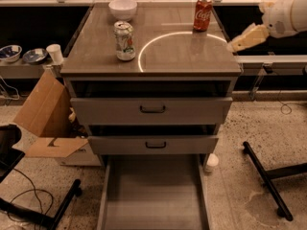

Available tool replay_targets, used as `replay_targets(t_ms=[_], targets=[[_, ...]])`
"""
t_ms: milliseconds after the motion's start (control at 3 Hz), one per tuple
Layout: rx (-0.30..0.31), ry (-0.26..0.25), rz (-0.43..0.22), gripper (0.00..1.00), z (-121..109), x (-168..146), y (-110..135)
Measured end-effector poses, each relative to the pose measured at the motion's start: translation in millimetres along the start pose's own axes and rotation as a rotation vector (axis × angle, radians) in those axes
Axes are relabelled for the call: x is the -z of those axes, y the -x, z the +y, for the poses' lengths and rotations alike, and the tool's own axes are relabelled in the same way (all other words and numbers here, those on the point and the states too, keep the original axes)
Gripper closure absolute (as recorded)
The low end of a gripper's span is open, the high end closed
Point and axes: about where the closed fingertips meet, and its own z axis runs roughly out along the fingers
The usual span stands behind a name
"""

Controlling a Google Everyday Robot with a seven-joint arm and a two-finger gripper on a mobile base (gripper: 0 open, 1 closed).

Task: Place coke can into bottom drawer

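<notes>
Speckled stone flooring (268, 123) surrounds a grey metal three-drawer cabinet (152, 110), and its flat brown top serves as the bench (187, 59).

On the bench, the small red coke can with white script and a silver top (203, 14) stands upright near the far edge, at about 1 o'clock from the centre, apart from the other things. A white-and-silver can with green and red markings (124, 41) stands at 9 o'clock. A round white bowl (123, 8) sits behind it at 11 o'clock.

The beige claw (247, 37) hangs just off the bench's right edge at 3 o'clock, near the coke can but not touching it. Whether it is wide or narrow cannot be told.

The wide grey bottom drawer (153, 195) is pulled out at 6 o'clock. A brown cardboard box (45, 114) leans beside the cabinet at 8 o'clock.
</notes>
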Motion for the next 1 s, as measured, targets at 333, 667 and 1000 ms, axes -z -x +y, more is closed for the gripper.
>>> replay_targets(t_ms=[333, 667, 1000], targets=[[-0.038, -0.042, -0.127, 0.0, -37, -46, 13], [-0.133, -0.06, -0.233, 0.0, -60, -98, 25], [-0.236, -0.106, -0.297, 0.0, -82, -138, 38]])
